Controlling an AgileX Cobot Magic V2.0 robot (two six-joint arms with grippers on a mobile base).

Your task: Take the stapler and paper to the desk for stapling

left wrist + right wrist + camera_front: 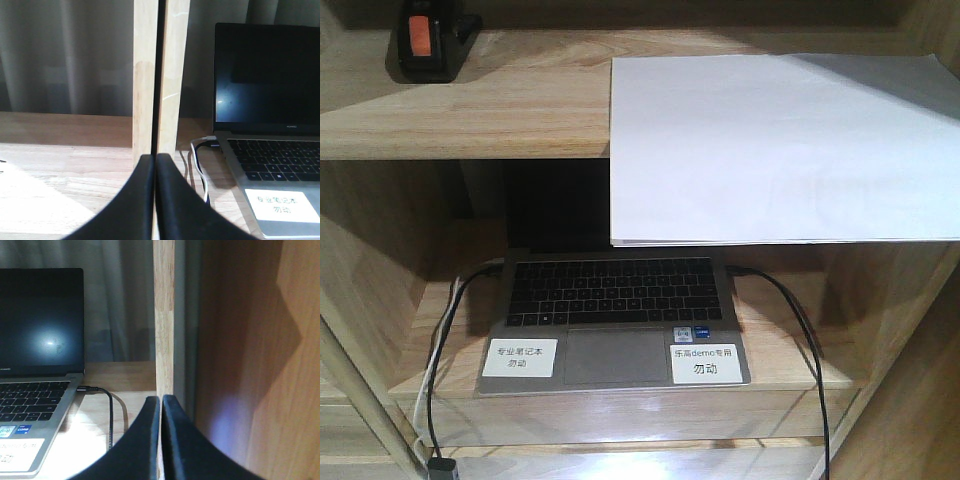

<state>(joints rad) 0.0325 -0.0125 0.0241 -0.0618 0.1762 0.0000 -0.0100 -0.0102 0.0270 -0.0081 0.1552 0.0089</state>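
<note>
In the front view the stapler, black with an orange-red patch on top, sits at the far left of the upper shelf board. The white paper lies on the same board to the right, and its near part overhangs the edge above the laptop. Neither gripper appears in the front view. In the left wrist view my left gripper is shut with nothing between its fingers, facing a wooden upright. My right gripper is likewise shut and empty before another upright. The desk is out of view.
An open laptop with two white labels stands in the lower shelf bay, also seen as the laptop and the laptop. A black cable and a white cable trail from its sides. A wooden side panel is close on the right.
</note>
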